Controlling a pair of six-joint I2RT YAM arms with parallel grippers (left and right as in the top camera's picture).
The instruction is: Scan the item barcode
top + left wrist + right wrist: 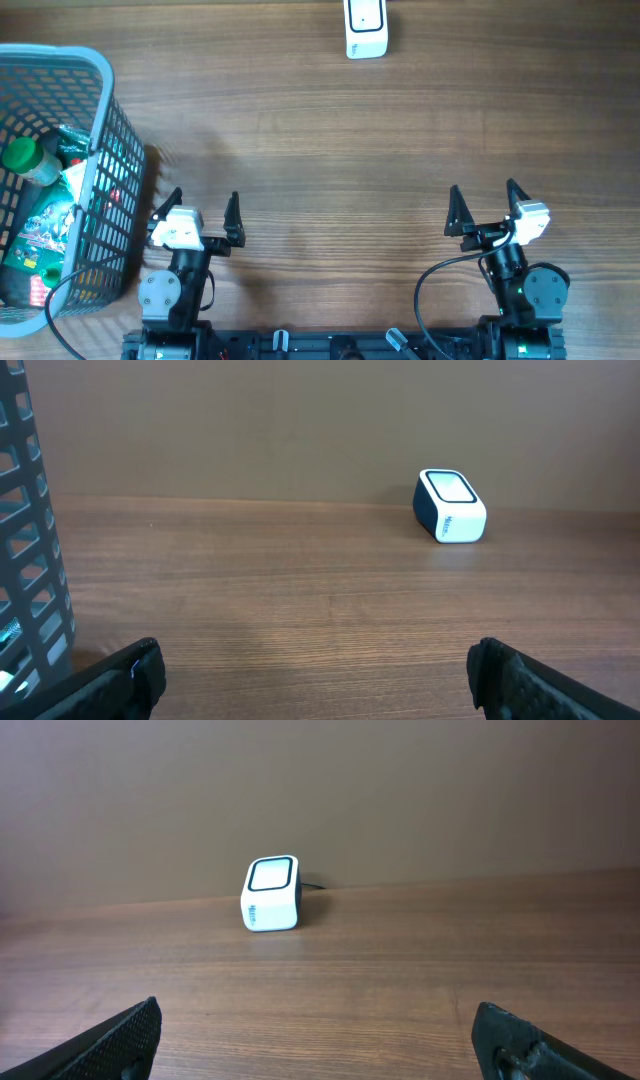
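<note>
At the far left of the desk (330,140) stands a pale blue mesh basket (118,165), and the things to be scanned wait inside it. A green-capped bottle (32,205) lies on top of some other packets that I cannot make out through the mesh. Nothing has been lifted out, so I judge the task not yet begun.

Just beside the basket's right wall, at the near edge of the desk, sits the left gripper (203,198). Its jaws are spread as wide as they go and hold nothing. It looks the handier of the two for reaching into the basket.

Farther right, well apart from both arms, the small white scanner (365,30) sits at the far edge of the desk, its dark-rimmed window tilted up toward the arms. That suits an item being held label-first in front of it.

At the right, the right gripper (483,190) mirrors the left one, raised well above the desk at the near edge, jaws fully apart and empty, pointing across bare wood toward the scanner.
</note>
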